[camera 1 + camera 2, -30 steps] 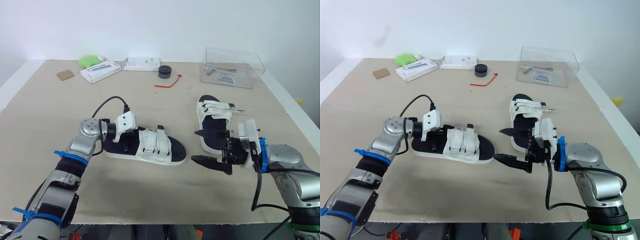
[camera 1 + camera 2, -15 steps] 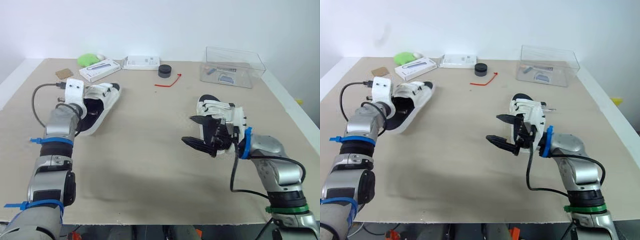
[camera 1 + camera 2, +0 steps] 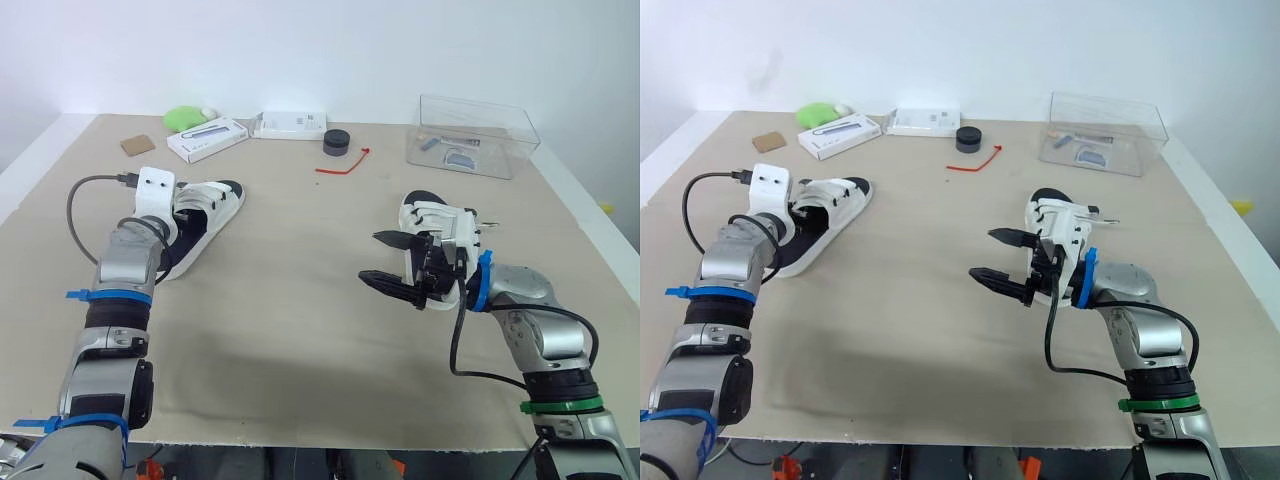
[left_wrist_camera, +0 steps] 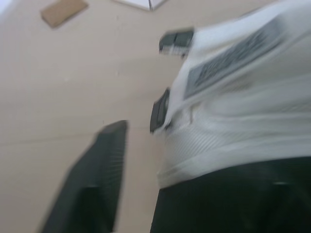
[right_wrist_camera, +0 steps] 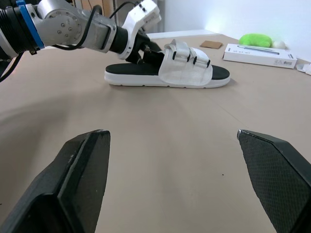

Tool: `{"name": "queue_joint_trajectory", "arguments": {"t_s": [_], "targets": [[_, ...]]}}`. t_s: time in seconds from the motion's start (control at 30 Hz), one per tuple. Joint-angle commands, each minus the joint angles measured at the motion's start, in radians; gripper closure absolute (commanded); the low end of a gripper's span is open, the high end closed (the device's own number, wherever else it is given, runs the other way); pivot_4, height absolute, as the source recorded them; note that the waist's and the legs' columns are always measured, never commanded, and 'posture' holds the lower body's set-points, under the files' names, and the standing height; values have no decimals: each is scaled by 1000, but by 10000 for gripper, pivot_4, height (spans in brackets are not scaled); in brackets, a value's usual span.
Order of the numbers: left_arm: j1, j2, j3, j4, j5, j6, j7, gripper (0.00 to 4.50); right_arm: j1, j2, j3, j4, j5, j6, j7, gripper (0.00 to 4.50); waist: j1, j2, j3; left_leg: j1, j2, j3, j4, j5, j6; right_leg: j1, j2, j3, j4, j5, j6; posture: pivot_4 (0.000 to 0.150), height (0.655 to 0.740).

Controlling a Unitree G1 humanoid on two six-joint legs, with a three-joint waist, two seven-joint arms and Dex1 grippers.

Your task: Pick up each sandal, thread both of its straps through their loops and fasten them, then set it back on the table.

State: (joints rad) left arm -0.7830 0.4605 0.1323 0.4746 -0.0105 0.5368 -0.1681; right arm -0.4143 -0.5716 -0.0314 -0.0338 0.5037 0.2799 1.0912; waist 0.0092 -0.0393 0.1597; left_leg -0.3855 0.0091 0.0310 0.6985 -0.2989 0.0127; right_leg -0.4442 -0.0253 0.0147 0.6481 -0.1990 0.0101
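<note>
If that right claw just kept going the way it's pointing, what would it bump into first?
Likely the white sandal by the left gripper: the open right gripper faces it across bare table. Depth is unclear.

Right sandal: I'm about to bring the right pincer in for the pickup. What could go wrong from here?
1. The right pincer hovers open just beside the right sandal, whose straps look loose, one end sticking out sideways. A fingertip might snag a strap or shove the sandal rather than grip it.
2. The left pincer is at the left sandal, its wrist cable looping alongside. Moving that arm may drag the sandal.
</note>
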Motion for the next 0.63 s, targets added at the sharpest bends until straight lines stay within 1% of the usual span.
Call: {"name": "queue_joint_trajectory", "arguments": {"t_s": [0.03, 0.13, 0.23, 0.33, 0.37, 0.43, 0.5, 0.57, 0.63], "targets": [[81, 45, 20, -252, -38, 35, -74, 282, -25, -16, -27, -10, 5, -15, 5, 0, -2, 0, 0, 0, 0, 0, 0, 0, 0, 0, 0, 0, 0, 0, 0, 1500, 7400], [199, 98, 44, -452, -108, 61, -191, 282, -19, -29, -32, -7, -3, -21, 9, 0, -4, 0, 0, 0, 1, 0, 0, 0, 0, 0, 0, 0, 0, 0, -1, 1500, 7400], [293, 135, 83, -581, -194, 89, -283, 282, -11, -49, -40, 3, -6, -27, 24, 0, -4, 0, 0, 0, 1, 0, 0, 0, -1, 0, 0, 0, 0, 0, -2, 1500, 7400], [413, 198, 114, -698, -282, 22, -444, 282, 10, -89, -53, 19, -17, -59, 65, 0, -3, 1, 0, 1, 2, -1, 0, 1, -2, 1, 0, -1, 0, 1, -2, 1500, 7400], [469, 229, 117, -744, -309, -36, -530, 282, 26, -111, -63, 26, -18, -76, 90, 0, -3, 1, 0, 1, 2, -1, 0, 1, -2, 1, 0, -1, 0, 1, -3, 1500, 7400], [562, 286, 116, -806, -355, -102, -669, 282, 59, -153, -80, 43, -16, -109, 143, 0, -2, 1, 1, 2, 2, -1, 0, 1, -2, 1, 0, -1, 0, 1, -3, 1500, 7400], [637, 331, 125, -833, -398, -113, -760, 282, 88, -188, -101, 67, -6, -129, 184, 0, -1, 2, 1, 2, 2, -1, 0, 1, -2, 2, 0, -2, -1, 0, -3, 1500, 7400], [695, 363, 140, -848, -433, -110, -814, 282, 108, -214, -125, 94, 4, -134, 208, 0, -1, 3, 1, 3, 2, 0, 0, 1, -2, 3, 0, -2, -1, 0, -3, 1500, 7400], [727, 381, 160, -850, -456, -103, -835, 282, 126, -234, -145, 114, 2, -141, 220, 0, -1, 4, 2, 5, 2, 1, 0, 2, -1, 4, 1, -2, -1, 0, -3, 1500, 7400]]}}
